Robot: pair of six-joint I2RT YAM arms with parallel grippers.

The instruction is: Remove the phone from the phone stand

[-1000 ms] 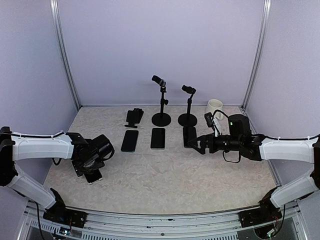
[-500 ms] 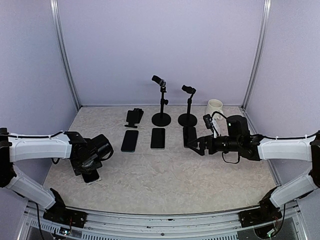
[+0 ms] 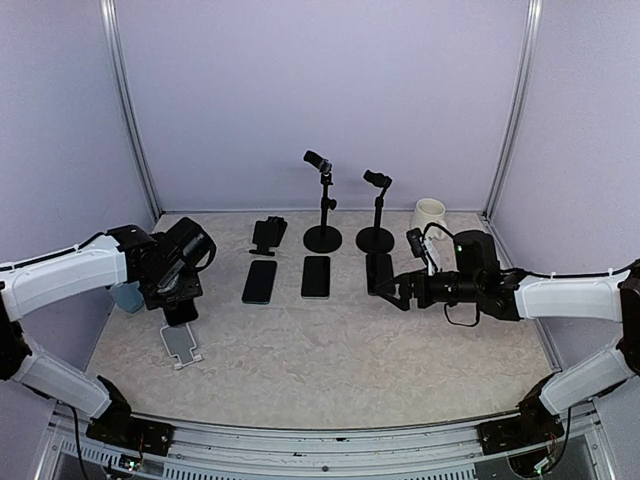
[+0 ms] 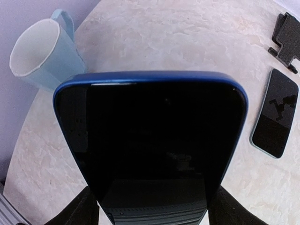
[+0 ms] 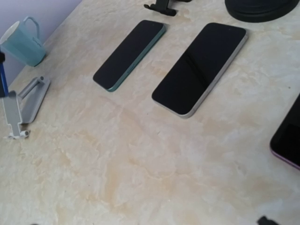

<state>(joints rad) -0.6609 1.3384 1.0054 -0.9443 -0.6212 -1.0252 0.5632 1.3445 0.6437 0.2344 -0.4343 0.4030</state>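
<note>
I can't make out any lettering, brand, number or sign in any view. The phone (image 4: 150, 140) between the left jaws shows only a dark, blank screen.
</note>
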